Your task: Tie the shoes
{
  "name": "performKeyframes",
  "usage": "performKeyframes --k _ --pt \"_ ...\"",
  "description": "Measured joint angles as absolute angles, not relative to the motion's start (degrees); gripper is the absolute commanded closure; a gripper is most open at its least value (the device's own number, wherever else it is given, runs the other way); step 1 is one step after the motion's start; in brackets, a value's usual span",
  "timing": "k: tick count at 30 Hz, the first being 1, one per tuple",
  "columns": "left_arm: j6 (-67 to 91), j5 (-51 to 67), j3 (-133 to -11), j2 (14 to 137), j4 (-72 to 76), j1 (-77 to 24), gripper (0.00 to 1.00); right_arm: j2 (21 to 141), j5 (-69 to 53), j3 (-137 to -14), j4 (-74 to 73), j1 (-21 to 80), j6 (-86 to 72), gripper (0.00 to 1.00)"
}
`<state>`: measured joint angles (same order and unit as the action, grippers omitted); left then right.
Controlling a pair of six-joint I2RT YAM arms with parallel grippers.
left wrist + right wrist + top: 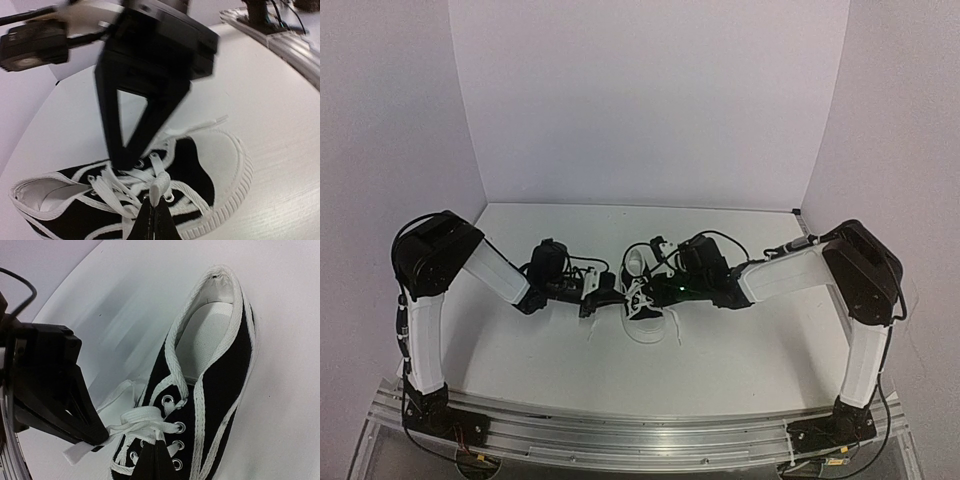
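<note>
Set upright mid-table, the black sneaker is worked from just above its eyelets, the left gripper and right gripper each pinched closed on its white laces, seemingly to keep the strands taut.

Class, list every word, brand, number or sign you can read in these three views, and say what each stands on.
None: no text can be read in any view.
The sneaker shows no brand or size on canvas, lining or laces.
The arms show no legible label.
</note>
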<state>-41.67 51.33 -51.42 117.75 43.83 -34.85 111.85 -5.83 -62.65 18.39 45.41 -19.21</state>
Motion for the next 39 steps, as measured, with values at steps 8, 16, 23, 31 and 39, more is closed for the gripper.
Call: performKeyframes --k 8,16,23,31,39 --pt "-64.8 52.1 -50.1 117.8 36.1 -34.9 0.49 111.9 -6.3 -62.7 18.6 45.4 -19.4 1.0" --pt "-72.2 49.8 -44.5 115.5 36.8 -34.8 0.45 111.9 -7.1 -62.7 18.8 45.4 -19.3 1.0" --pt "-72.5 44.9 -40.4 112.3 37.3 -34.6 0.44 111.8 -7.8 -62.7 18.8 45.4 -19.1 1.0" --pt "-61.4 39.0 -42.7 110.2 43.8 -33.7 0.35 111.9 -8.0 -62.7 18.9 45.4 -19.2 1.0" --pt "-52.9 42.7 -48.0 103.8 38.0 -32.7 0.69 111.8 -7.9 -62.7 18.9 45.4 -19.2 1.0"
